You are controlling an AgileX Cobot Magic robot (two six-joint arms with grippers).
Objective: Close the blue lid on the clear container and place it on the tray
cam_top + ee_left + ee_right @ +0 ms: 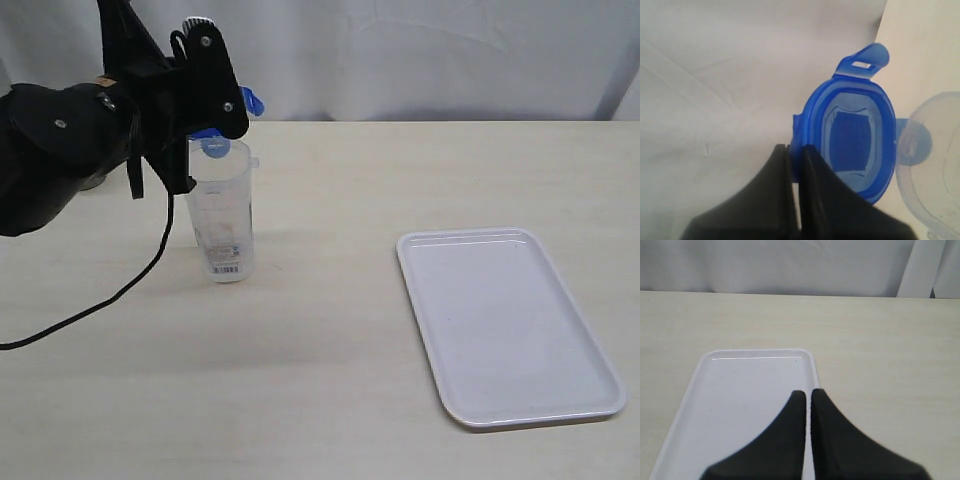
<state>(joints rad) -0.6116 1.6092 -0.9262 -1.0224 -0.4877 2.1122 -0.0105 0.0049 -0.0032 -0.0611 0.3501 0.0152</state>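
Pinching an edge flap of the blue lid (852, 140), the left fingers (781, 167) are clamped on it and hold it at the open mouth of the clear container (225, 215), which stands upright on the bench (330, 180). Well apart lies the tray (505, 330); the right fingers (799, 410) hang short of it, pressed together and empty.

- Exterior: the surface (330, 400) is overlooked from high in front.
- Left wrist: the blue lid (850, 135) is framed very closely.
- Right wrist: the tray (745, 385), at the exterior's 4 o'clock, is shared.
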